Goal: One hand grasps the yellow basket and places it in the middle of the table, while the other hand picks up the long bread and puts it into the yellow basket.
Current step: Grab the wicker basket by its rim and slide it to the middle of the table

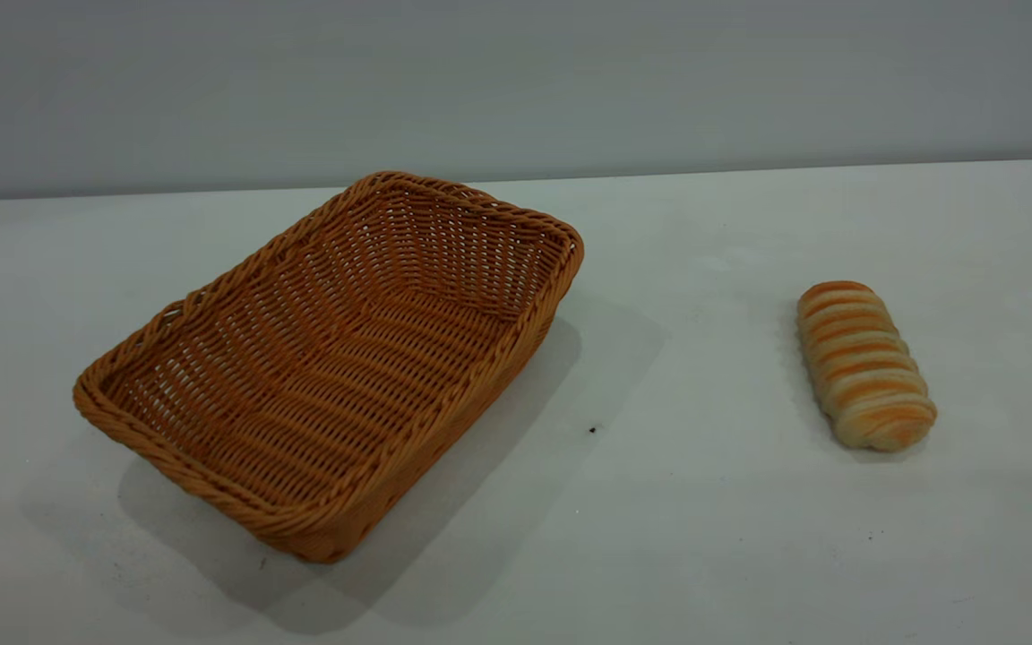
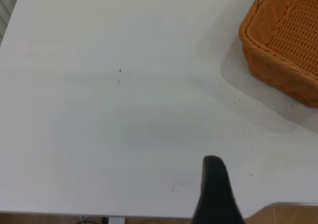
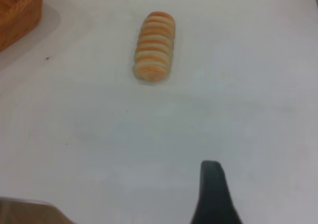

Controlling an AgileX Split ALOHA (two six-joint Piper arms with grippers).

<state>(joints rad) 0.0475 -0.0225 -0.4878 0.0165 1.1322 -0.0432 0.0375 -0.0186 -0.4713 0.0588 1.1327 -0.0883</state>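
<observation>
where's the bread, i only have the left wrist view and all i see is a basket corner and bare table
Observer: The long bread lies on the table to the right of the yellow basket, well apart from it.
Operator: anything in the basket
Observer: No, the exterior view shows it holds nothing.
Operator: is the right gripper near the bread
Observer: No. In its wrist view the right gripper is back from the bread, with bare table between them.

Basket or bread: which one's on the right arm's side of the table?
The long bread, cream with orange stripes, lying alone on the table; the yellow basket sits left of centre.
</observation>
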